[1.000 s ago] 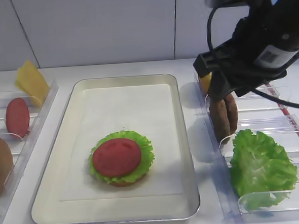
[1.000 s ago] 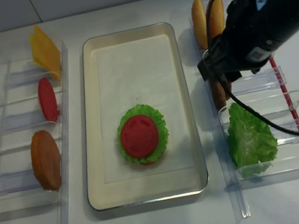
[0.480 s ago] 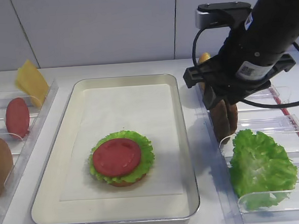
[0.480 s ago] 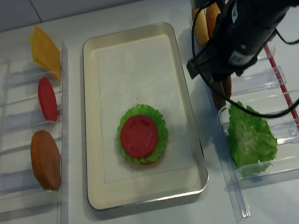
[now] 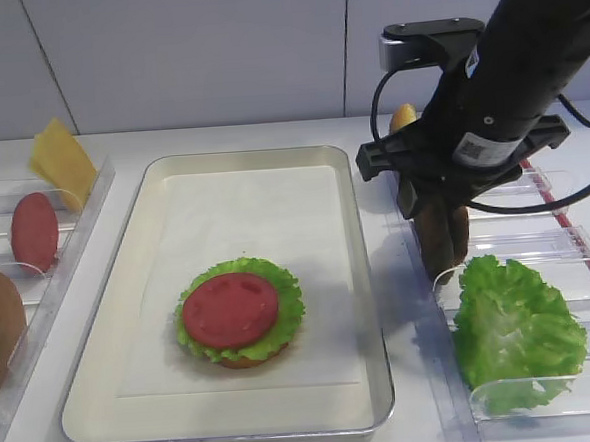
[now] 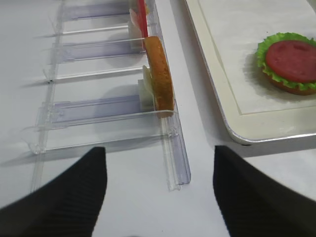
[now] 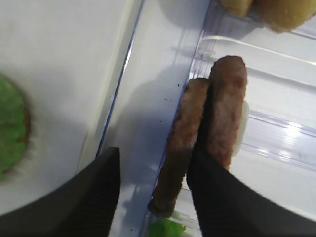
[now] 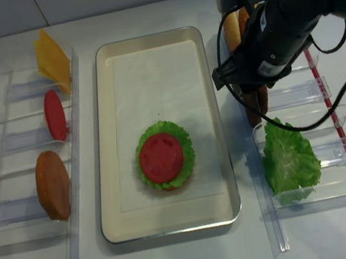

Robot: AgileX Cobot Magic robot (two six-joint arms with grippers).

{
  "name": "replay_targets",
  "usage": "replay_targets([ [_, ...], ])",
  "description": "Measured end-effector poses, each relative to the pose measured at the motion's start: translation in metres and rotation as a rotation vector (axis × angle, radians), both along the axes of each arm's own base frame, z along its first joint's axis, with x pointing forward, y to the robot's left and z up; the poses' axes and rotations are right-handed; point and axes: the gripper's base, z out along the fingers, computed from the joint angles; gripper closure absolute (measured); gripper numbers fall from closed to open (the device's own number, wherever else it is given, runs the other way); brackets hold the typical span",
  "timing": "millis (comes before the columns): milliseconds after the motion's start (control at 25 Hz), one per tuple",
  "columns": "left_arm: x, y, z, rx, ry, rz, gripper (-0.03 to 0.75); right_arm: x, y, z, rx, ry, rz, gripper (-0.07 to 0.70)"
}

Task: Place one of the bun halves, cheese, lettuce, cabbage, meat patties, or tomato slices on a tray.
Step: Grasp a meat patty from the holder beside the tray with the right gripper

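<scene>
Straddling one of the upright meat patties point(image 7: 180, 148), the right end effector point(image 7: 153, 190) stood partly spread, gripping nothing.

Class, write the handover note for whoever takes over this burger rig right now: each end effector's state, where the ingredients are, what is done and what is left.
Right end effector: open, one finger either side of the nearer of two upright meat patties in the right rack; not gripped yet.
Left end effector: open, empty, hovering by the left rack.
Tray: bun base, lettuce and tomato slice stacked.
Left rack: cheese, tomato, bun half. Right rack: buns, patties, lettuce leaf.
Left: close on a patty, put it on the tray.
</scene>
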Motion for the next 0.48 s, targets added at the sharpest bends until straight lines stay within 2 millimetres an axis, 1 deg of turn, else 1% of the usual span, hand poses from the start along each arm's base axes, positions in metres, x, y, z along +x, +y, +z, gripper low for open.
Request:
replay_targets([
  [160, 0.0, 0.0, 0.0, 0.0, 0.0, 0.0, 0.293, 0.0027, 0.001, -0.0041, -0.004, 0.002, -0.002, 0.263],
  [480, 0.0, 0.0, 0.0, 0.0, 0.0, 0.0, 0.293, 0.0058, 0.0029, -0.0059, 0.0, 0.005, -0.008, 0.266],
])
